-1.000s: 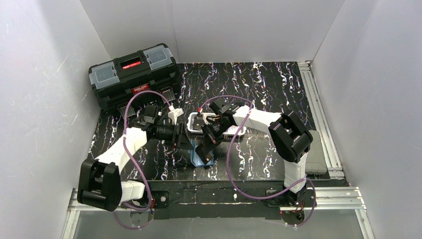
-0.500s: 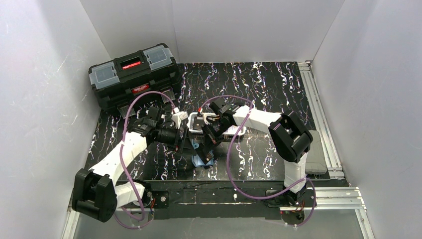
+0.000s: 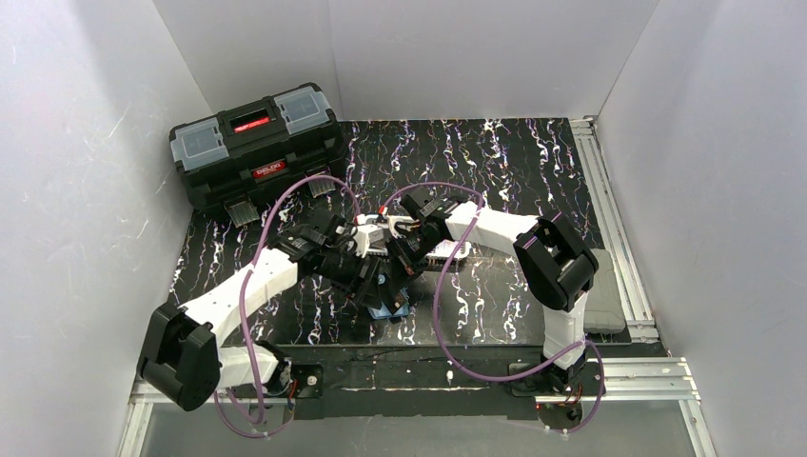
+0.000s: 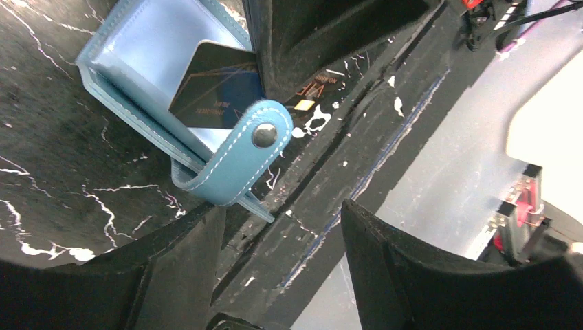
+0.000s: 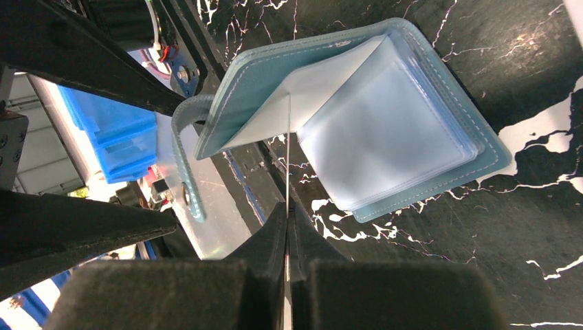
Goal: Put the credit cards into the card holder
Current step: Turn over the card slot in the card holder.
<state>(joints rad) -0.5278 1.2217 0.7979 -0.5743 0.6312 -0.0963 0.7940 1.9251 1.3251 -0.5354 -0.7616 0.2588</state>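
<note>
One black card, clenched in the right pincer, should slide straight into the card holder; the left pincer stands released.

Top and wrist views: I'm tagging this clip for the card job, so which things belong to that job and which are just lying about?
Part of the job:
- teal card holder, lying open
- black card, pinched by the right gripper at the holder

Just lying about:
- black toolbox
- white basket, mostly hidden under the arms
</note>
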